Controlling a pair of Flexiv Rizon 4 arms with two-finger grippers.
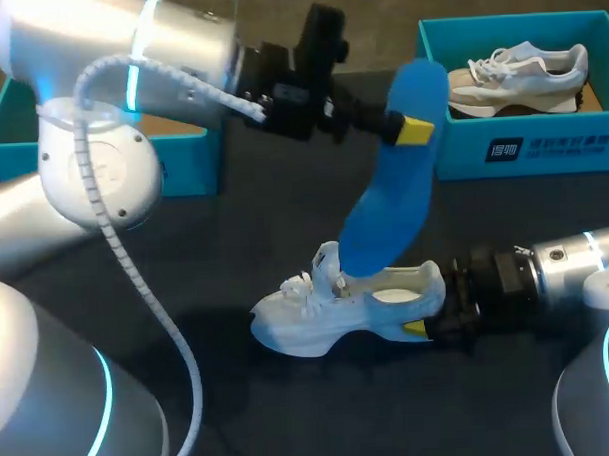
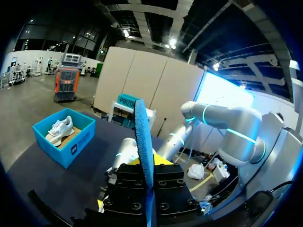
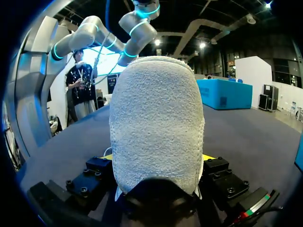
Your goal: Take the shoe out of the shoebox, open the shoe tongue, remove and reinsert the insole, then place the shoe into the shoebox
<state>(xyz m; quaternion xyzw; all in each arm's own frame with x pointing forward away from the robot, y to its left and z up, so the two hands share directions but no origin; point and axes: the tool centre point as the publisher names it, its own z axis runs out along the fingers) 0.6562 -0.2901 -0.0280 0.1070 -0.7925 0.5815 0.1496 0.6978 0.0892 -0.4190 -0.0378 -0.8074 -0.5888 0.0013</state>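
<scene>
A blue insole [image 1: 389,200] hangs upright over the table, and my left gripper [image 1: 409,129] is shut on its upper end. Its lower tip hangs in the air above the white shoe [image 1: 327,312]. That shoe lies on the dark table, toe to the left. My right gripper [image 1: 428,314] is shut on the shoe's heel from the right. In the left wrist view the insole [image 2: 142,137] stands edge-on between the fingers of the left gripper [image 2: 147,165]. In the right wrist view the shoe's heel [image 3: 156,123] fills the space between the fingers of the right gripper [image 3: 157,158].
A blue shoebox [image 1: 542,145] at the back right holds a second white shoe [image 1: 519,75]; both show in the left wrist view, box [image 2: 71,146] and shoe [image 2: 59,130]. Another blue box [image 1: 172,153] sits at the back left, partly behind my left arm.
</scene>
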